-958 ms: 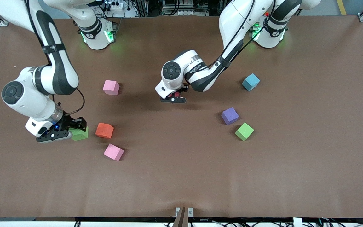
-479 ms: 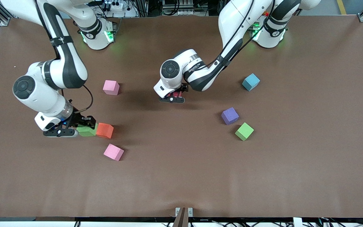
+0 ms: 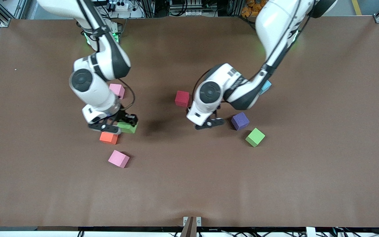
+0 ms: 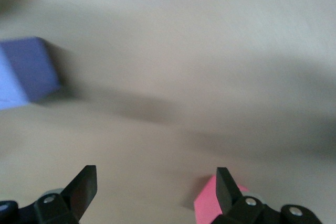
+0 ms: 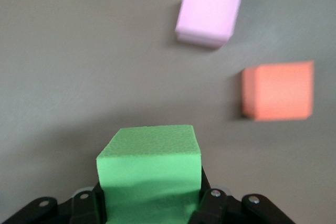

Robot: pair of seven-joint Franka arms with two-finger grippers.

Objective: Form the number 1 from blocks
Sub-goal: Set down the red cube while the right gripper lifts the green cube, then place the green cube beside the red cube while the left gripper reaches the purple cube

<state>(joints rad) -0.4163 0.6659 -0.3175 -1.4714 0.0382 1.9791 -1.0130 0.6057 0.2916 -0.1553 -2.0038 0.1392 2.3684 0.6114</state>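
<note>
Green block [image 5: 149, 169] is gripped by closed right gripper [image 3: 118, 125], held square above table [image 3: 308, 181] beside orange block [image 3: 109, 137]. Left gripper [image 3: 209, 123] is spread wide, empty, betw. red block [image 3: 182, 98] and purple block [image 3: 240, 120].

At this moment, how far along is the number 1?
Barely begun. Red block sits alone mid-table; the open left pincer hangs beside the purple block. Right pincer carries a green block. Orange block and second green block remain loose.
</note>
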